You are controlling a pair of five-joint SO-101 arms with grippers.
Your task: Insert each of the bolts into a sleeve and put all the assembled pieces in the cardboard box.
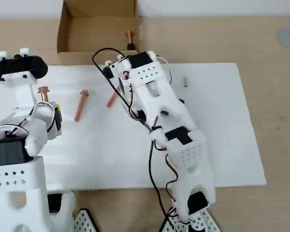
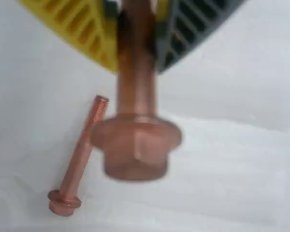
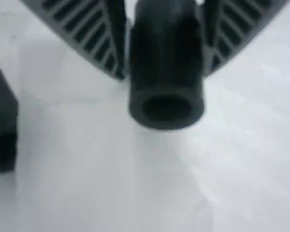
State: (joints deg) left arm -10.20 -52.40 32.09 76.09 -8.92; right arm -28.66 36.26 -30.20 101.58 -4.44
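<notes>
White mat (image 1: 222, 145) covers much of the wooden table (image 1: 275, 96), and the cardboard box (image 1: 65, 34) sits open at the far edge, touching the mat. One finished piece (image 1: 129, 39), a copper bolt in a black sleeve, lies inside the box by its right wall. The left gripper (image 2: 135, 29) is squeezed tight on a held bolt (image 2: 135, 140). The shaft sits between the yellow finger and the dark finger, and the six-sided head sticks out past the tips, above the mat. A second bolt (image 2: 79, 154) lies flat on the mat just beside the held one, with its head toward the box in the high view. A third bolt (image 1: 112, 99) lies farther right, partly hidden under the right arm. The right gripper (image 3: 165, 43) is up near the box, well apart from the left one. It is pinched shut on a black sleeve (image 3: 165, 92), whose open round end pokes out past the fingers, over the mat. Another black piece (image 3: 0, 121) rests on the mat near that sleeve.
</notes>
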